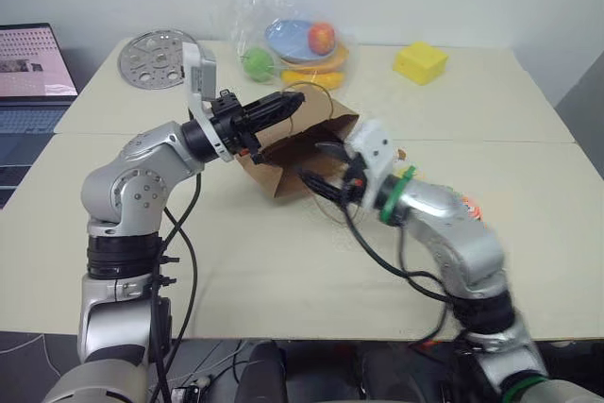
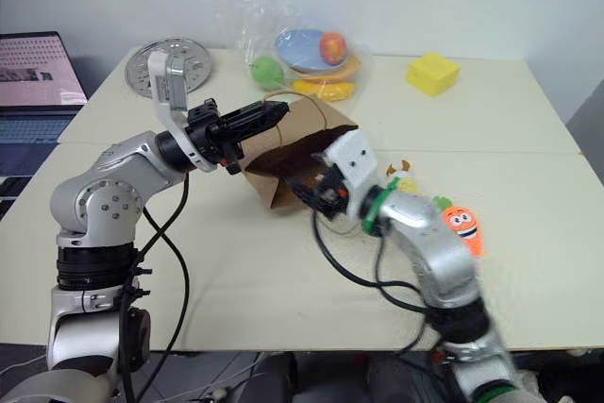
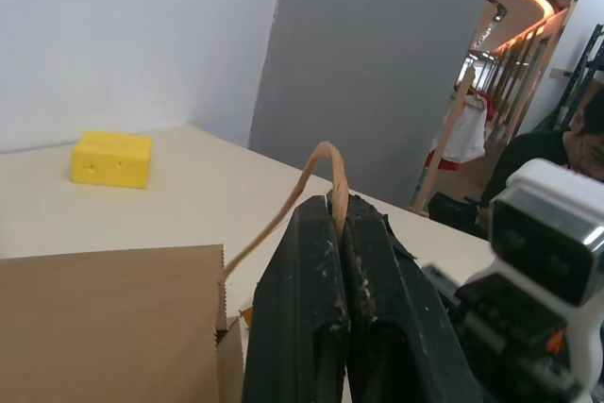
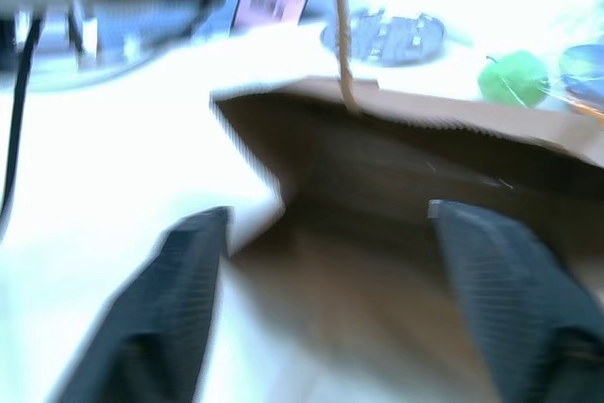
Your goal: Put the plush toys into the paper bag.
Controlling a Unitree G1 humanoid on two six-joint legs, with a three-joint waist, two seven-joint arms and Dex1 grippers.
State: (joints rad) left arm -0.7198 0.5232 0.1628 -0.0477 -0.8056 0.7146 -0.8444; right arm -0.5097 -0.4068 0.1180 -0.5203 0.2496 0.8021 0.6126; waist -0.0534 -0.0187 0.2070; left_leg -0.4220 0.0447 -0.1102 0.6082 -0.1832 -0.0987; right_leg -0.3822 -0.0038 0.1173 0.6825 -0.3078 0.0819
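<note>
your left end effector (image 2: 274, 112) is clamped on the paper bag (image 2: 288, 153)'s handle; hold that mouth up. your right end effector (image 4: 326, 299), spread wide and empty, faces it. the carrot toy (image 2: 462, 226) lies on the bench (image 2: 283, 271) at four o'clock; fetch it.

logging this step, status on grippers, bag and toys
Left gripper shut on bag handle. Right gripper open, empty, at bag mouth. Carrot on table beside right arm, not bagged. Nothing in the way.

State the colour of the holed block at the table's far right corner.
Yellow; the holed block shows best in the left wrist view.
</note>
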